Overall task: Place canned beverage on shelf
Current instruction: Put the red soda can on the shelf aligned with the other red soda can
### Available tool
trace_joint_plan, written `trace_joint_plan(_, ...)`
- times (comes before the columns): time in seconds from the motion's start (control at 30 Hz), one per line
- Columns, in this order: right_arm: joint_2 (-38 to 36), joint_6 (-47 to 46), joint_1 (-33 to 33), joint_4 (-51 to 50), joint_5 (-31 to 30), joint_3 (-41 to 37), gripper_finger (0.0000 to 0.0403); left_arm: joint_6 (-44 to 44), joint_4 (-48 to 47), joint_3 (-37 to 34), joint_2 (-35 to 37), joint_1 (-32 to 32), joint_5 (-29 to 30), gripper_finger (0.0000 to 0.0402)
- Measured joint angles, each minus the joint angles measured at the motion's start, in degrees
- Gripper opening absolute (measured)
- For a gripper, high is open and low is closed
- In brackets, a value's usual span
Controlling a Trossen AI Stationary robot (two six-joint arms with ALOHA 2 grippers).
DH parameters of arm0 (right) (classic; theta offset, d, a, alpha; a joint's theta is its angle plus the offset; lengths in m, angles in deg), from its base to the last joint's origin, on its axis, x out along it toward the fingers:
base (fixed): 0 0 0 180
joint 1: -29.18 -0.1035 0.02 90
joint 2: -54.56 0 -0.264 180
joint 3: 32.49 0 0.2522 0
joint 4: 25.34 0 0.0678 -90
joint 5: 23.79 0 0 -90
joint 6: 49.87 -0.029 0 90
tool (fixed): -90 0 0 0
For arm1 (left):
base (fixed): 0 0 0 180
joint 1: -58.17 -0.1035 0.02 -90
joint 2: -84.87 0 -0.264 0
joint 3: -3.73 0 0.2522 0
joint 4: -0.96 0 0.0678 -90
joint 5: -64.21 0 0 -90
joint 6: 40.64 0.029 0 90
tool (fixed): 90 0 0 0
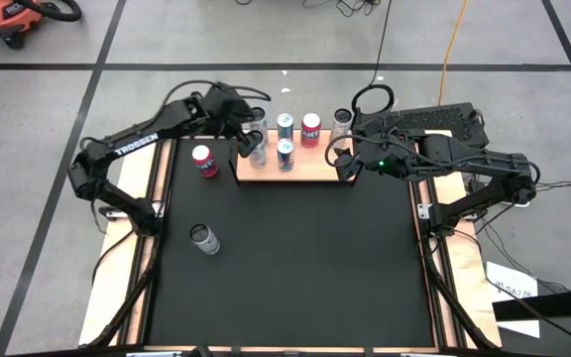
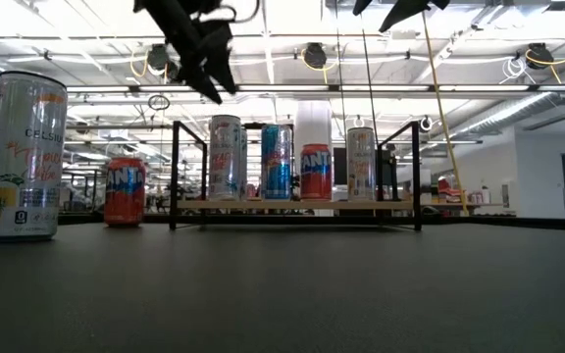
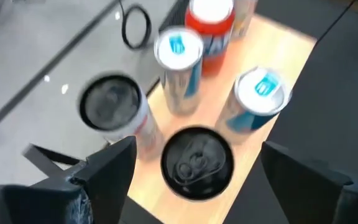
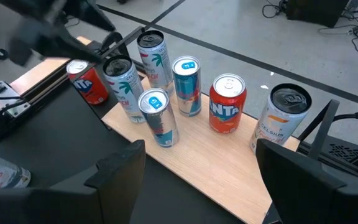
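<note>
The shelf [image 1: 310, 171] is a light wooden board with thin black end posts, at the table's far edge. Several cans stand upright on it: silver, blue and a red Fanta can [image 4: 227, 102]. My left gripper [image 3: 197, 171] is open, above a silver can with a dark top [image 3: 197, 163] at the shelf's left front. Its fingers stand wide on either side and touch nothing. In the low view my left gripper [image 2: 209, 69] is just above that can [image 2: 226, 157]. My right gripper [image 4: 207, 171] is open and empty at the shelf's right end [image 1: 348, 167].
A red Fanta can [image 1: 204, 161] stands on the black table just left of the shelf. A silver Celsius can [image 1: 204, 239] stands on the table's left part, nearer the front. Wooden strips run along both table sides.
</note>
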Motion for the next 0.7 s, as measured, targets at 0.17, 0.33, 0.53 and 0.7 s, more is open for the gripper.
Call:
trace_joint_plan(0.17, -0.02, -0.35, 0.00, -0.02, 0.00, 0.00, 0.0293, -0.04, 0.79, 1.01, 3.70, -0.04, 0.22, 0.0343)
trace_joint_plan(0.33, -0.02, -1.13, 0.00, -0.04, -0.02, 0.00, 0.0293, -1.42, 0.83, -0.74, 6.49, -1.17, 0.44, 0.0343)
trace_joint_plan(0.53, -0.02, -1.16, -0.43, -0.11, 0.04, 0.00, 0.0293, -3.53, 2.46, -10.96, 10.88, -3.74, 0.43, 0.0343)
trace_joint_plan(0.7, -0.02, -0.84, -0.42, -0.11, 0.11, 0.00, 0.0293, -5.75, 4.26, -17.88, 15.79, -5.05, 0.15, 0.0343)
